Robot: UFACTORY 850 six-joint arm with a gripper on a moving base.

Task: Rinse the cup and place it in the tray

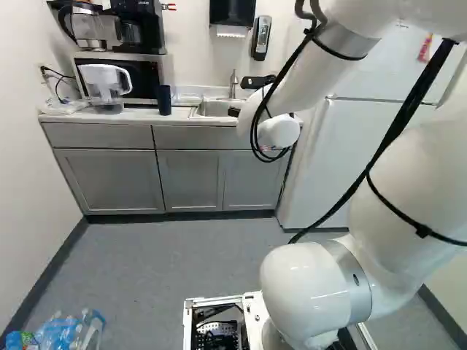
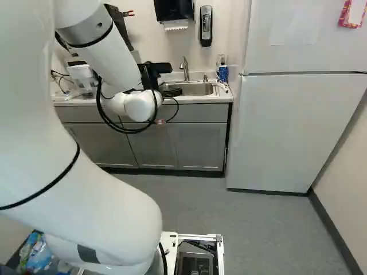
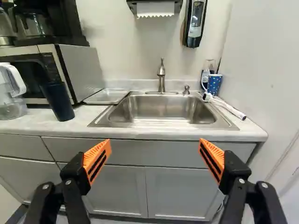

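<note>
The dark cup (image 1: 164, 100) stands upright in the upper left of the left base view, on the pale surface (image 1: 139, 115), close in front of the microwave (image 3: 86, 65). The tray (image 3: 108, 96) lies flat between the microwave and the metal sink (image 3: 163, 112), behind and to one side of the cup. The tool (image 2: 155, 70) shows in the upper left of the right base view, in front of the counter by the sink. Seen from the wrist, the tool (image 3: 155, 145) has its two fingers spread wide, with nothing held between the orange pads (image 3: 97, 161); the sink and its faucet (image 3: 161, 77) lie ahead of it, with the dark cup off to one side, well apart from the fingers. A patterned blue cup (image 2: 223, 73) sits beyond the sink's far corner in the upper right of the right base view, near the white fridge (image 2: 287, 132). A clear pitcher (image 1: 106, 82) stands at the upper left of the left base view.
</note>
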